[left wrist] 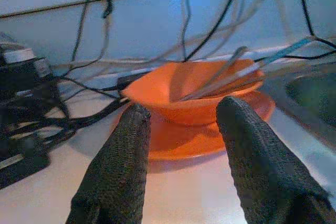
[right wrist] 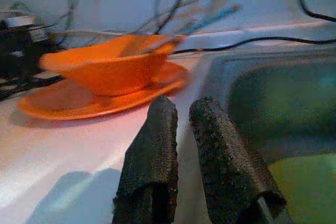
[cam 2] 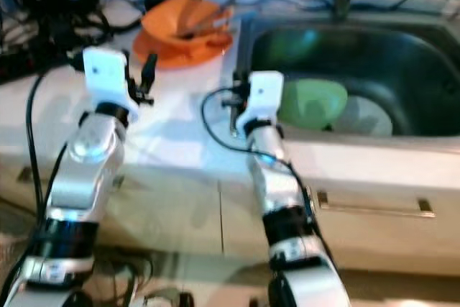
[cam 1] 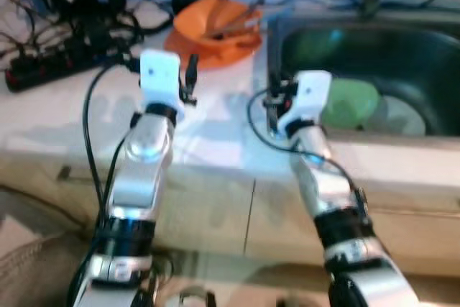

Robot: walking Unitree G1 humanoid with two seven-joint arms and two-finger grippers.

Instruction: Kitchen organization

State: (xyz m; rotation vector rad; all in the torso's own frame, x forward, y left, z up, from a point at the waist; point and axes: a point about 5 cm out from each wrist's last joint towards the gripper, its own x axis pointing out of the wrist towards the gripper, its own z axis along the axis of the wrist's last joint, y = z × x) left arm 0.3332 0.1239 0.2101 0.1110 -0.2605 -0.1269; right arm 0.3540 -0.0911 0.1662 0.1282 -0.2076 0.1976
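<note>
Your left pincer (left wrist: 178, 156) gapes empty, aimed at the orange bowl (left wrist: 194, 95) on its plate (left wrist: 173, 140), far on the desk (cam 1: 215, 141). Right pincer (right wrist: 181, 145), nearly closed, hovers beside the sink (cam 1: 402, 55). Advance carelessly and the bowl's utensils (left wrist: 226, 74) could tip out.

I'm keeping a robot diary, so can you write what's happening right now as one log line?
left gripper: open, empty, facing orange bowl on orange plate | right gripper: nearly closed, empty, at sink edge | green dish: in sink
</note>
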